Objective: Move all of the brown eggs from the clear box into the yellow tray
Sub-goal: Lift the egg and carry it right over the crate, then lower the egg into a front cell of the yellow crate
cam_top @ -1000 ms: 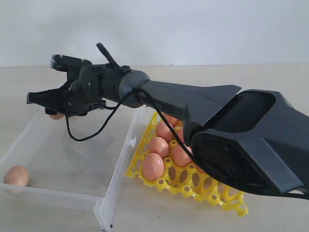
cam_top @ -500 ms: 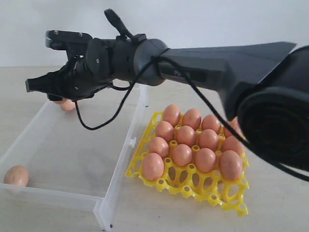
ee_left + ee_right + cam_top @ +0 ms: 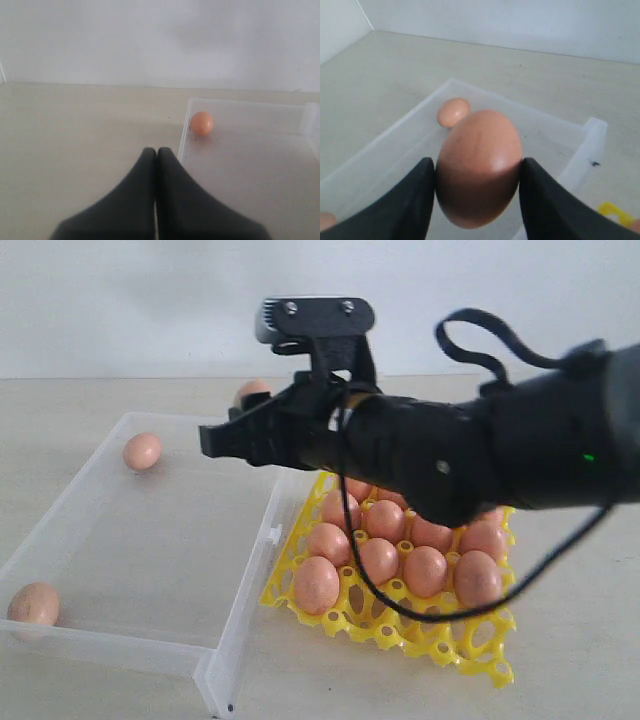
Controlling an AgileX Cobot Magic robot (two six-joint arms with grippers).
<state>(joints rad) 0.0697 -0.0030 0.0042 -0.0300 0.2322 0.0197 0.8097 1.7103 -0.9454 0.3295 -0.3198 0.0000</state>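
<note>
right gripper [image 3: 478, 167] clamps brown egg [image 3: 479, 150], lifted from clear box [image 3: 250, 585] upper-left to frame centre | left gripper [image 3: 156, 155] closed, empty | two eggs [image 3: 142, 450] remain | yellow tray [image 3: 470, 655] next

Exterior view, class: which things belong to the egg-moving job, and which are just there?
Belong to the job: held egg in the right gripper; two loose eggs in the clear box; seated eggs in the yellow tray.
Just there: left gripper, shut, holding nothing; table; wall.
</note>
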